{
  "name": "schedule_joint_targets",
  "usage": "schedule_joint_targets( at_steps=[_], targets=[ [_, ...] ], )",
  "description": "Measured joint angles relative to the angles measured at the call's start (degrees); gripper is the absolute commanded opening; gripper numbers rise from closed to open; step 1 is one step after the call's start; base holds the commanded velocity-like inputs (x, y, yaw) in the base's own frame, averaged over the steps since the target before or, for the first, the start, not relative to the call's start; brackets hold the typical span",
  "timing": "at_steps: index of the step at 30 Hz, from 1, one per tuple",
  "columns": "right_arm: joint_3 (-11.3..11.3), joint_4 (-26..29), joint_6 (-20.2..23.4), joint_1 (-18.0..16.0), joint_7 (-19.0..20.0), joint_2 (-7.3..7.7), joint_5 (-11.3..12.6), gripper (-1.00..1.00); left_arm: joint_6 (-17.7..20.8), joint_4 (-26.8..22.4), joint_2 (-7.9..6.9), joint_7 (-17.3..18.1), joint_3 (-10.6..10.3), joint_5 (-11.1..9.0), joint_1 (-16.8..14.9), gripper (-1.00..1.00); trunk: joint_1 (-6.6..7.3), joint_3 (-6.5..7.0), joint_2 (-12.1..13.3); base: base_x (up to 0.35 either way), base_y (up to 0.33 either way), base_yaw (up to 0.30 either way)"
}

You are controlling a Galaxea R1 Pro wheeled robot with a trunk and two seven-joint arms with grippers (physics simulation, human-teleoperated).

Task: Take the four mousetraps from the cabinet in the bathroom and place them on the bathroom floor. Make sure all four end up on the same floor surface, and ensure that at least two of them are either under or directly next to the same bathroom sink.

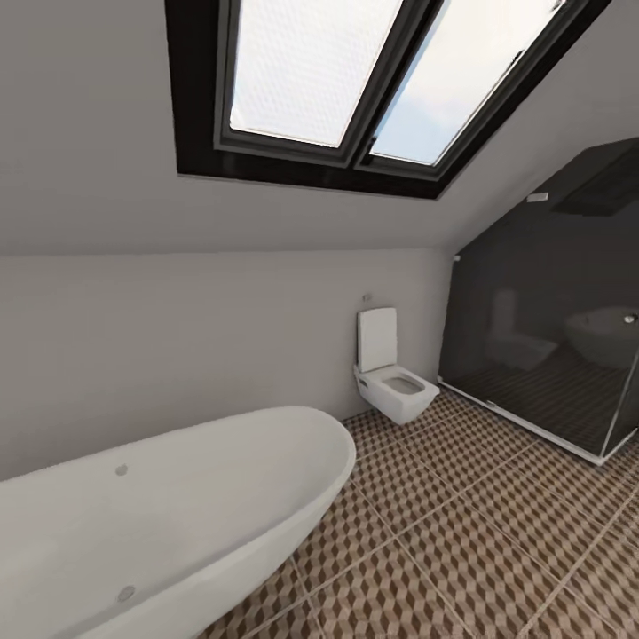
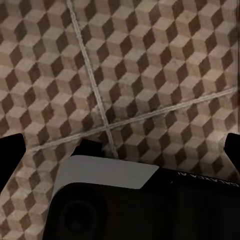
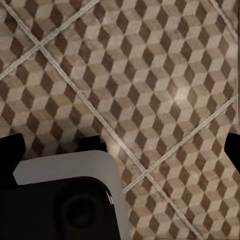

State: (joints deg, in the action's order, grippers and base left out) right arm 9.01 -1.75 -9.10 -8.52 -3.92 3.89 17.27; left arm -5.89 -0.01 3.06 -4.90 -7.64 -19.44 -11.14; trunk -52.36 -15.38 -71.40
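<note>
text: faint white lettering | on: robot body (image 2: pixel 200 182) | unreadable

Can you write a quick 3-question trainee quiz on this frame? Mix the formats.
1. True or false: the toilet stands with its lid raised against the wall.
2. Multiple choice: what lies right of the toilet in the head view? A) a wooden cabinet B) a dark glass shower enclosure C) a washing machine
3. Fill in: both wrist views look down at the ____, with the left gripper and right gripper fingertips spread to the picture's edges.

Key:
1. True
2. B
3. bathroom floor; nothing is held. The bathtub fills the head view's lower left, under the skylight.
</note>
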Motion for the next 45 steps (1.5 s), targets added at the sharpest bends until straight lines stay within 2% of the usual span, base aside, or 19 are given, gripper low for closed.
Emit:
schedule_joint_targets(
  at_steps=[45],
  targets=[
    [0.0, 0.0, 0.1, 0.0, 0.1, 0.09, 0.0, 1.00, 0.0, 0.0, 0.08, 0.0, 0.0, 0.1, 0.0, 1.00, 0.00, 0.00, 0.0, 0.000, 0.000, -0.295]
  ],
)
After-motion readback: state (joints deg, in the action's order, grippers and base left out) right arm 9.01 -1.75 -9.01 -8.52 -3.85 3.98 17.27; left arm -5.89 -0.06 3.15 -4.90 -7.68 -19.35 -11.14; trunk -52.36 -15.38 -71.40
